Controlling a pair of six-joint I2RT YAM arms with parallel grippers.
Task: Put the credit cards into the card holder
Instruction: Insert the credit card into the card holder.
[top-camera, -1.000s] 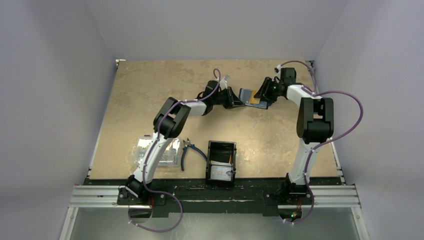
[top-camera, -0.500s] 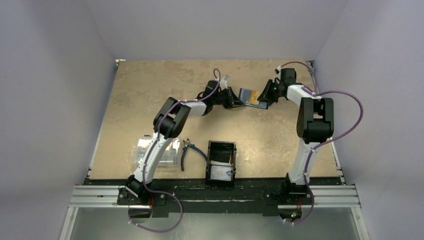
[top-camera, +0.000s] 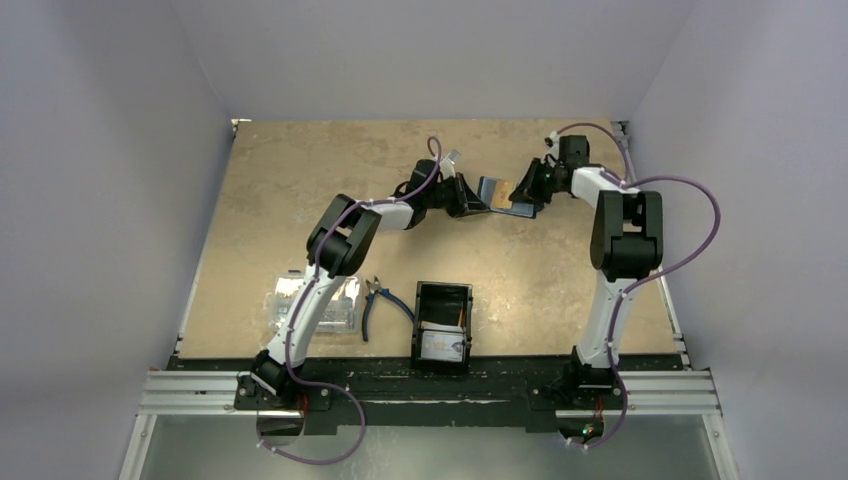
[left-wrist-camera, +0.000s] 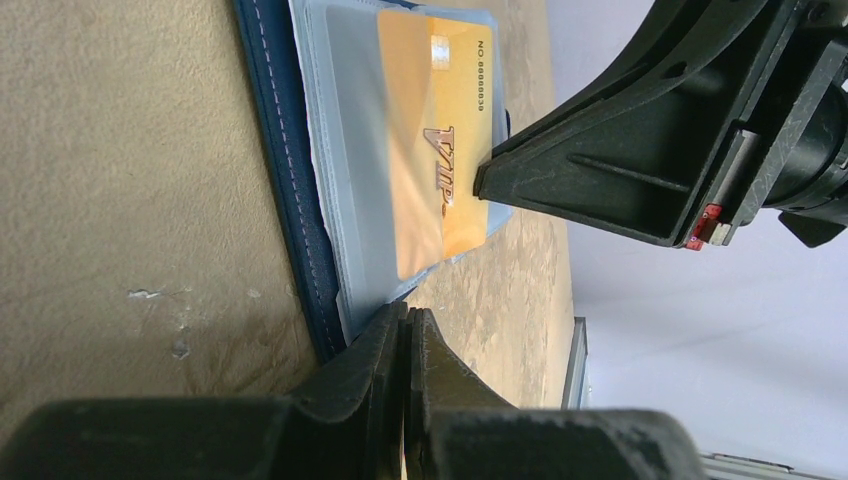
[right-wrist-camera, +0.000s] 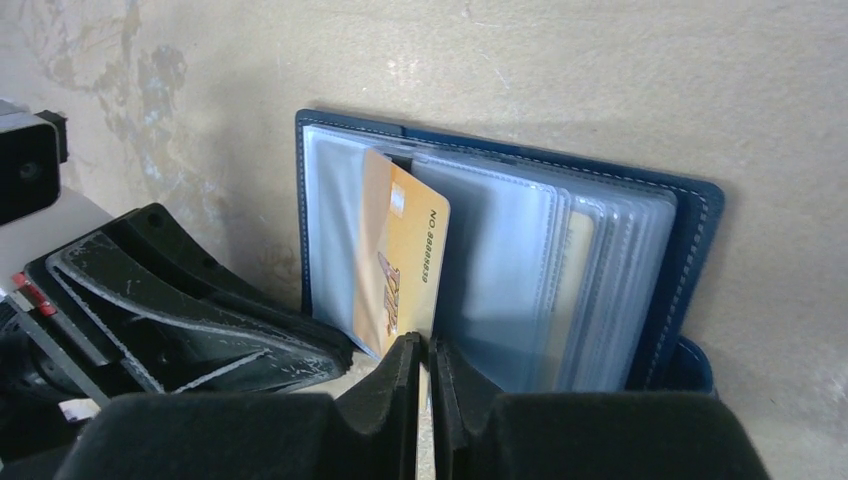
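Centrally, toward the far side of the table (top-camera: 280, 200), the card holder (top-camera: 488, 190) lies open between the two arms, with its navy cover against the surface and its clear sleeves (right-wrist-camera: 520, 270) fanned out. An orange-yellow card (right-wrist-camera: 400, 250) marked VIP sits partly inside one sleeve, its right side projecting. The right gripper (right-wrist-camera: 422, 345) is clenched on that projecting edge, with only a thin slit between its fingers. The left gripper (left-wrist-camera: 405, 315) is clenched at the holder's opposite edge, its fingers pressed together. Whether a leaf is caught between them cannot be told. Near the arm bases, white cards (top-camera: 442, 346) rest in a black tray (top-camera: 443, 290). To its left lie pliers (top-camera: 378, 300) and a clear box (top-camera: 285, 300).
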